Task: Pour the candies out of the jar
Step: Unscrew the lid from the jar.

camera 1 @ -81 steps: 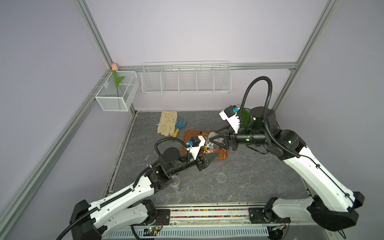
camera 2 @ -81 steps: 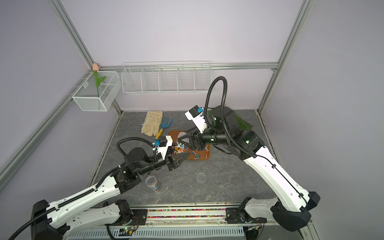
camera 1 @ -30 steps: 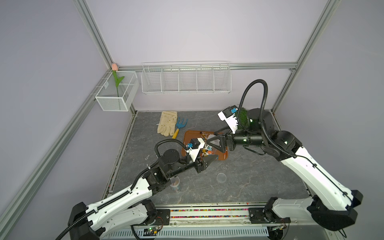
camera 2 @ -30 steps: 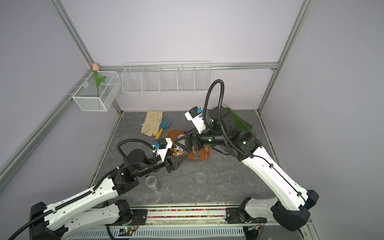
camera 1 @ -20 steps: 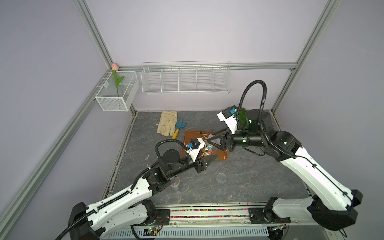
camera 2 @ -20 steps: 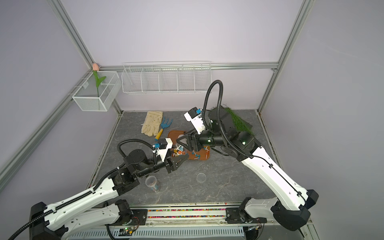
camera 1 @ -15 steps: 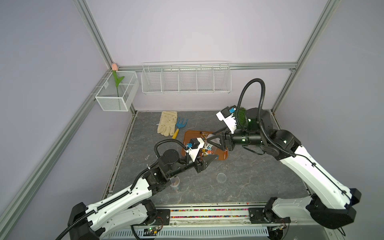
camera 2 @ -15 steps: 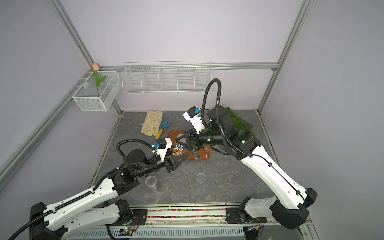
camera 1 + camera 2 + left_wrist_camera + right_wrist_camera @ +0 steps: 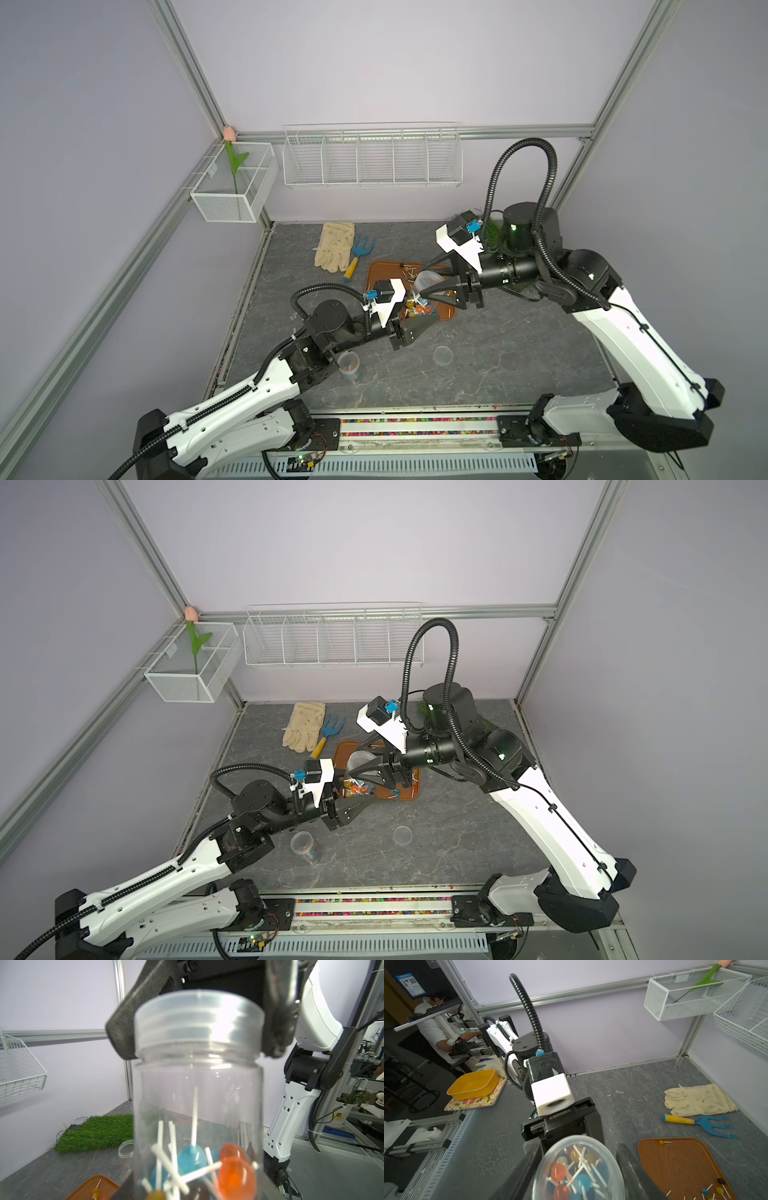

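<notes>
Below the right gripper [image 9: 428,283] and the left gripper [image 9: 415,320], a grey veined worktop [image 9: 498,374], matt and hard. On it, beneath and just beyond the right gripper, a brown tray [image 9: 675,1163], round-cornered, smooth. Between the two grippers, lifted clear of the tray, the jar [image 9: 197,1105]: clear rigid plastic, cylindrical, long axis roughly upright, running from the left gripper at the base up to the right gripper at the top. Clamped tight at its lower wall by the left gripper. Pinched at the lid [image 9: 197,1022], a translucent ridged screw cap, by the right gripper, one weave-textured finger [image 9: 133,1028] on each side. Probably calls for a twist about that upright axis before any tipping. Low inside, close to the left gripper, the candies [image 9: 234,1176]: glossy blue and orange heads on thin white sticks.
</notes>
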